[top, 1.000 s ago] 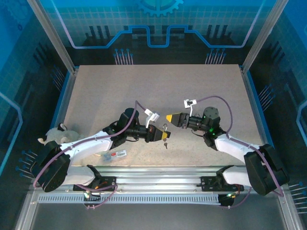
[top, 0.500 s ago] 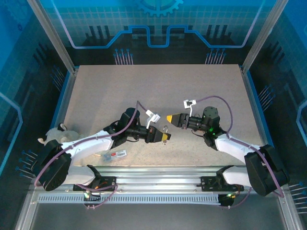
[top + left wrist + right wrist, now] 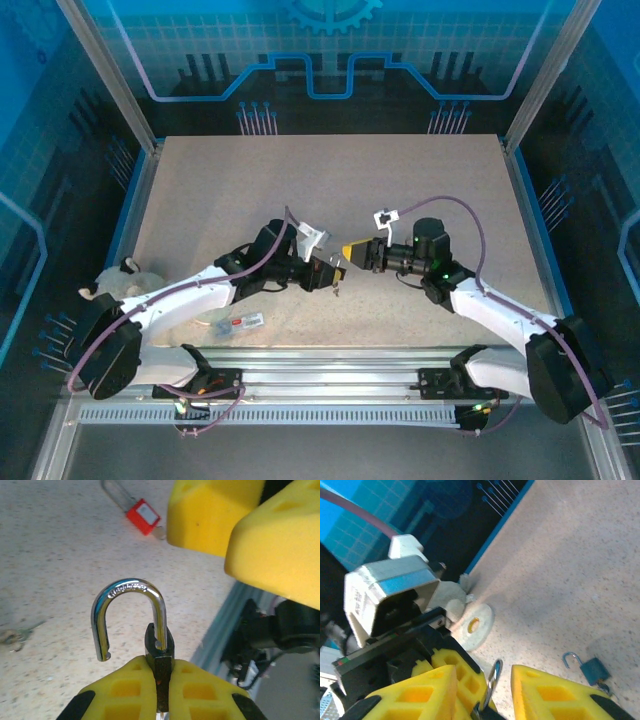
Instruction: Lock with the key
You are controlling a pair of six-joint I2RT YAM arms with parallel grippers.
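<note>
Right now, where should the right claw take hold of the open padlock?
Probably on the shackle, at its arch, coming from opposite the left claw, which clamps the padlock body. The shackle stands free and open, and the right claw is still short of it.

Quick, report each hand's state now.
Left hand: shut on the padlock, whose shackle is open.
Right hand: open, still short of the shackle.
</note>
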